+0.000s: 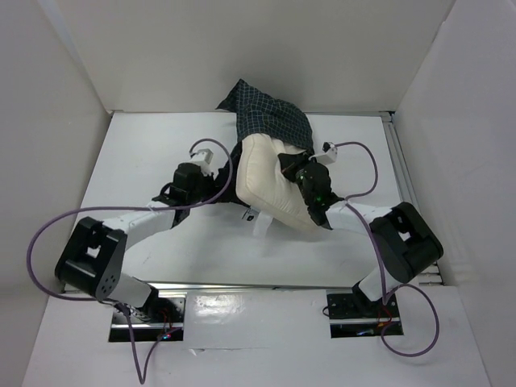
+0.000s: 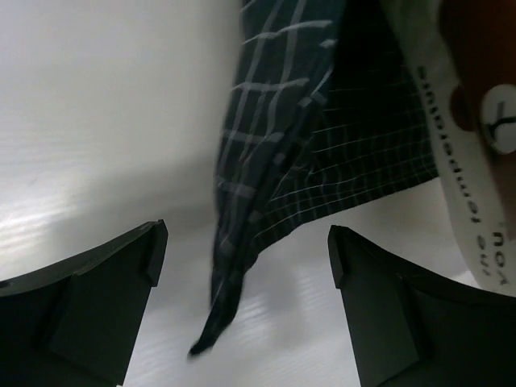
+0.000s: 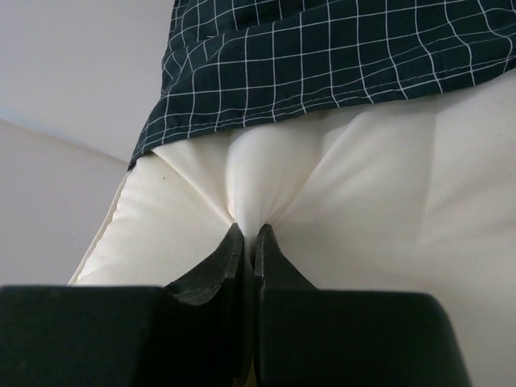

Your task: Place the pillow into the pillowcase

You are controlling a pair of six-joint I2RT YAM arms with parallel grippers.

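Note:
The cream pillow (image 1: 270, 189) lies mid-table, its far end tucked under the dark checked pillowcase (image 1: 270, 117), which is bunched toward the back wall. My right gripper (image 1: 288, 167) sits on top of the pillow; in the right wrist view it (image 3: 248, 231) is shut on a pinched fold of the pillow (image 3: 371, 201), just below the pillowcase (image 3: 322, 56) hem. My left gripper (image 1: 224, 190) is at the pillow's left side. In the left wrist view it (image 2: 246, 254) is open, a hanging edge of the pillowcase (image 2: 274, 153) loose between its fingers and touching neither. A printed white tag (image 2: 476, 210) shows at the right.
White walls (image 1: 64, 97) close in the table on the left, back and right. Purple cables (image 1: 359, 149) loop above both arms. A small white tag (image 1: 262, 222) sticks out under the pillow's near edge. A metal rail (image 1: 401, 169) runs along the table's right side.

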